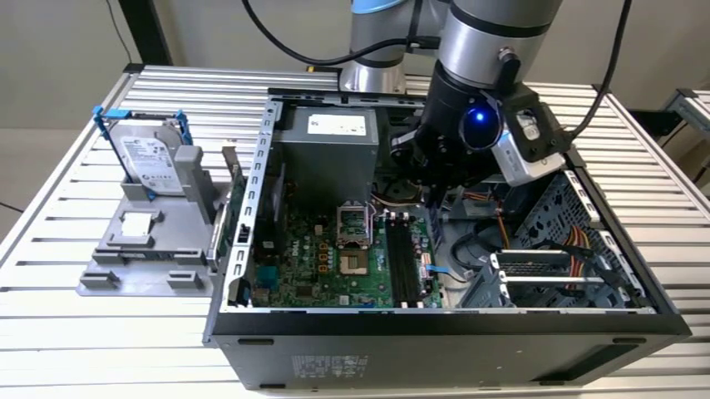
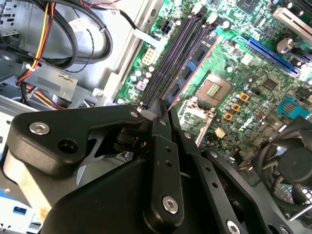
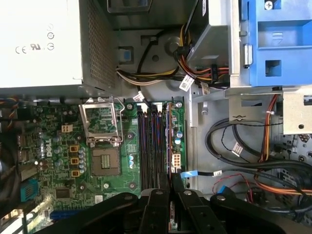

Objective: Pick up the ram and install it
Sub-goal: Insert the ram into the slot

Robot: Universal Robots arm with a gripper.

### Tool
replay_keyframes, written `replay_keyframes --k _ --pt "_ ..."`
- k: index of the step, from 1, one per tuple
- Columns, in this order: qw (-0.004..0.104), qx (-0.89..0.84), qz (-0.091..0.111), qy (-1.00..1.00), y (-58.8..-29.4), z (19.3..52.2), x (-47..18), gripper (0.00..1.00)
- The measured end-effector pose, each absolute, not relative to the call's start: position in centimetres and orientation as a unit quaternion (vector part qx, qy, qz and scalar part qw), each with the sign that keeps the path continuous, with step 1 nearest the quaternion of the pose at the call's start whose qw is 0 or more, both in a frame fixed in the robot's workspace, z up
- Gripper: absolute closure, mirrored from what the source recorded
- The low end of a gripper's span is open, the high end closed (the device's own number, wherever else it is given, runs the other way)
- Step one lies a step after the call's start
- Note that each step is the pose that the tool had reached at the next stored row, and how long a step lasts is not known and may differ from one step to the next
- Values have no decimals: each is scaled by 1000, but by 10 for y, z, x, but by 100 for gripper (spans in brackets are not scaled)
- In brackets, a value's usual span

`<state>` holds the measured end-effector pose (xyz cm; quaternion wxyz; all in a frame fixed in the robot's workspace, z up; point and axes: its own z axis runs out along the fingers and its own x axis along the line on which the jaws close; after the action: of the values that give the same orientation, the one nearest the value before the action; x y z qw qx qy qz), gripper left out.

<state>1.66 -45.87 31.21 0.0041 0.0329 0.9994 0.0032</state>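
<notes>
Closest to you in both wrist views are the black fingers of the gripper point(image 2: 163, 105) point(image 3: 170, 178), drawn almost together so that barely a sliver of gap is left at the tips. Between those tips you can see one end of the ram point(image 2: 191, 66) point(image 3: 168, 141), a thin blue-green stick with black chips, standing on its long edge. It runs in line with the black memory slots point(image 2: 165, 63) point(image 3: 148, 146) on the side of the row farther from the processor socket point(image 2: 214, 88). You cannot tell from these views whether it is pressed home in its slot or only resting over it.

In the exterior view the gripper point(image 1: 436, 199) is down inside the open computer case point(image 1: 444, 328), over the far end of the slots on the motherboard point(image 1: 311, 266). Well off toward the exterior view's left, a hard drive point(image 1: 150, 158) stands upright in a grey holder point(image 1: 145, 258) on the slatted table point(image 1: 66, 349).
</notes>
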Motion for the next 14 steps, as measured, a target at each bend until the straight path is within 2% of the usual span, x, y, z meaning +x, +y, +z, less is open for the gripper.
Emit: replay_keyframes --k 14 --pt "4 33 3 999 -458 306 17 100"
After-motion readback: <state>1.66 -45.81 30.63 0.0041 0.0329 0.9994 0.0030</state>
